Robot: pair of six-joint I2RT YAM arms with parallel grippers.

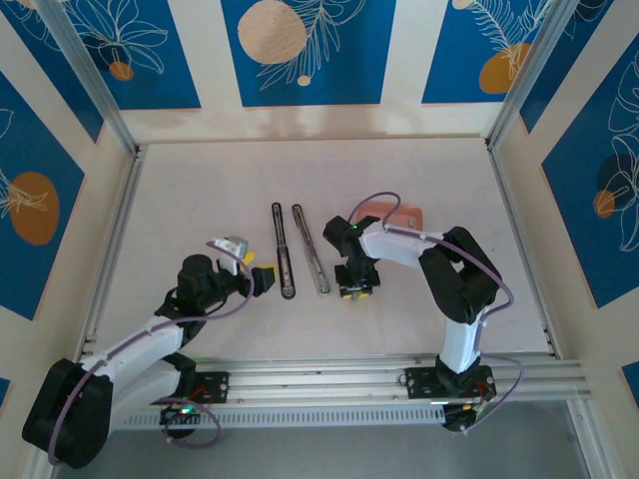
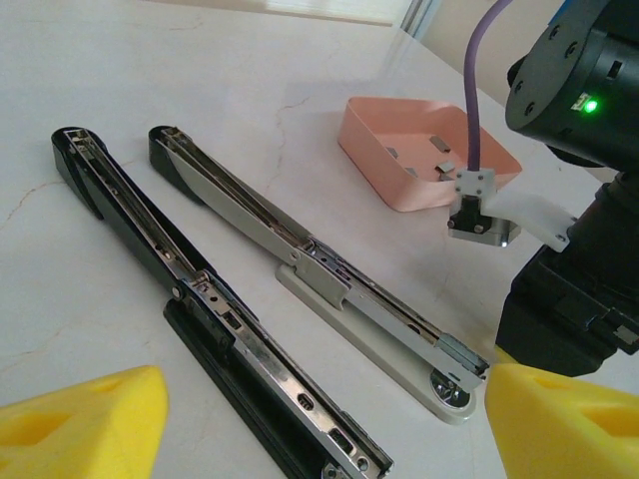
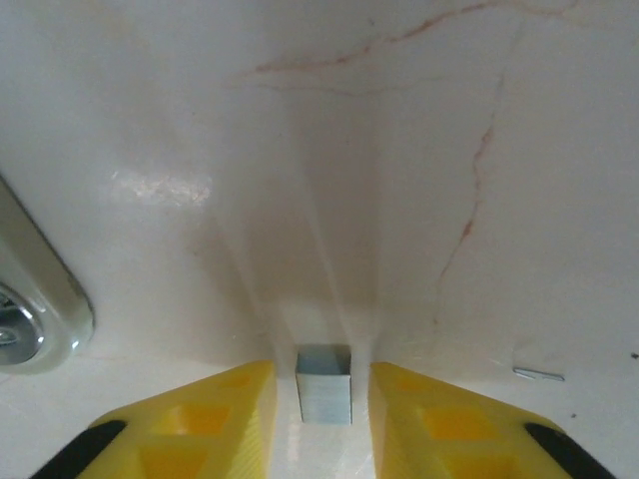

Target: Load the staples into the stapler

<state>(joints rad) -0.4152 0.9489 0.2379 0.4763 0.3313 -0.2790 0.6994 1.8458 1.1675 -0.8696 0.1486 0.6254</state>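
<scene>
Pale bench [image 3: 300,150] holds the stapler [image 2: 329,274] splayed open for loading ahead of the spread left fingers [image 2: 90,419], while the right fingers [image 3: 200,429] flank the staples [image 3: 323,384], slim gaps either side, poised to pinch.

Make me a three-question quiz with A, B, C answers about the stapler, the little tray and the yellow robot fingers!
1. How does the stapler lie?
A opened out flat
B snapped shut
C standing on end

2. What colour is the tray?
A green
B pink
C white

3. Where is a staple strip?
A on top of the stapler
B hanging on the blue wall
C between the right gripper's yellow fingers

Answers:
1 A, it lies open with the metal rail showing.
2 B, its walls are salmon pink.
3 C, it stands in the gap between the two yellow fingertips.
</scene>
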